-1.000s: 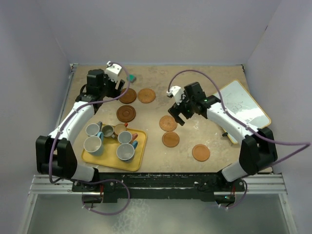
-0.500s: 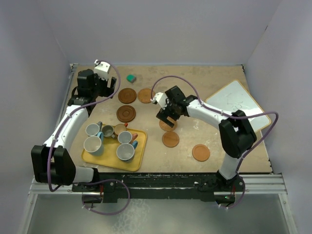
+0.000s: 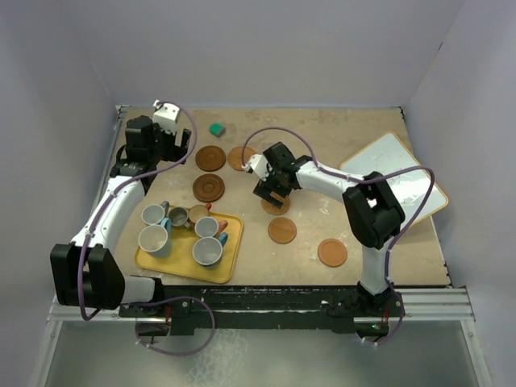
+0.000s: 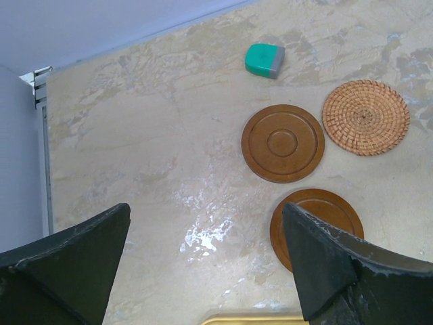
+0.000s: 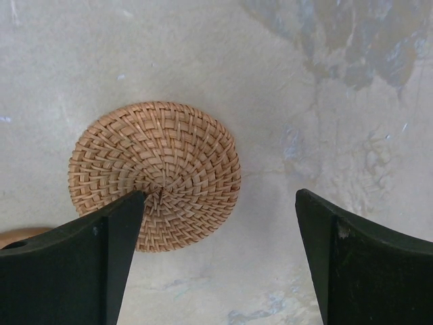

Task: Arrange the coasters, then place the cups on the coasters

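Since a second ago the right end effector [image 3: 272,191] has swung toward the left arm's side, and the left end effector [image 3: 164,143] has pulled back toward the far left corner. Both stand wide open and hold nothing. Directly under the right end effector [image 5: 220,196] lies a woven coaster [image 5: 155,172], flat on the tabletop [image 5: 325,81]. It is not centred there: the finger at the left of the wrist view covers its near rim, and the other finger has only bare tabletop below it. I judge that the step in hand is to slide this coaster along the tabletop with the open fingers. To do it well, the wrist should stay low, with the fingers kept open. Then it should move level and slowly, because such a thin disc may slip or tip. Further out, another coaster [image 3: 282,230] lies near, toward the bases, so a sliding move that way needs care. Toward the whiteboard [image 3: 395,173] there is more bare room. Ahead of the left end effector [image 4: 206,211] are a dark coaster [image 4: 283,143], a second woven coaster [image 4: 365,117] and a teal block [image 4: 264,58]. The cups [image 3: 207,251] are on the yellow tray [image 3: 185,269], near it on the base side. The walls are close behind it, so it has little room to retreat.
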Action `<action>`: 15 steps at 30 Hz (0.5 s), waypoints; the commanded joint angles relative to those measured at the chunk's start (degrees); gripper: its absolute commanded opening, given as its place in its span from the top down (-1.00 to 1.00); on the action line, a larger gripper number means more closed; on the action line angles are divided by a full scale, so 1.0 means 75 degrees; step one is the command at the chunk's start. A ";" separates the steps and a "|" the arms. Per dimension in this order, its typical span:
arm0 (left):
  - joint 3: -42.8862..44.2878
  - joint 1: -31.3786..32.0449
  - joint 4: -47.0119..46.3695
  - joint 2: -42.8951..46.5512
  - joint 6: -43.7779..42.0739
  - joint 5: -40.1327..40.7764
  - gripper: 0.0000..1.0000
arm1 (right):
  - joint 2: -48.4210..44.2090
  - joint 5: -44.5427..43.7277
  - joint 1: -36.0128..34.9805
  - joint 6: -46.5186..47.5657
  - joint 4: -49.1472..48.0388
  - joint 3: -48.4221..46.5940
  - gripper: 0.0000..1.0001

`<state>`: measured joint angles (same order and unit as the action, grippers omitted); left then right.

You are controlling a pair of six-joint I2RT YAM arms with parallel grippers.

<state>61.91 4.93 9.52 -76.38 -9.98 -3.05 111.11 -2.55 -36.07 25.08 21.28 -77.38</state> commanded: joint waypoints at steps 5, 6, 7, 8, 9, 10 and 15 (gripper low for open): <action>-0.0105 -0.0150 -0.0261 0.0374 0.0008 0.0263 -0.83 | 0.0673 -0.0293 -0.0281 0.0004 -0.0294 -0.0908 -0.89; -0.0108 -0.0159 -0.0260 0.0394 0.0011 0.0280 -0.83 | 0.0762 -0.0283 -0.0306 -0.0009 -0.0275 -0.1033 -0.88; -0.0120 -0.0164 -0.0261 0.0405 -0.0004 0.0303 -0.83 | 0.0876 -0.0282 -0.0343 -0.0050 -0.0267 -0.1148 -0.88; -0.0117 -0.0175 -0.0272 0.0426 -0.0014 0.0336 -0.84 | 0.0938 -0.0282 -0.0371 -0.0072 -0.0276 -0.1245 -0.88; -0.0130 -0.0182 -0.0279 0.0439 -0.0026 0.0371 -0.84 | 0.0992 -0.0274 -0.0402 -0.0098 -0.0298 -0.1337 -0.88; -0.0139 -0.0188 -0.0275 0.0440 -0.0033 0.0392 -0.84 | 0.1104 -0.0260 -0.0446 -0.0123 -0.0305 -0.1431 -0.88; -0.0150 -0.0221 -0.0273 0.0520 -0.0061 0.0452 -0.84 | 0.1518 -0.0305 -0.0622 -0.0259 -0.0341 -0.2013 -0.88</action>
<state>60.99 4.03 9.47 -75.09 -10.07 -0.64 119.74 -4.19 -39.35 24.69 20.36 -89.27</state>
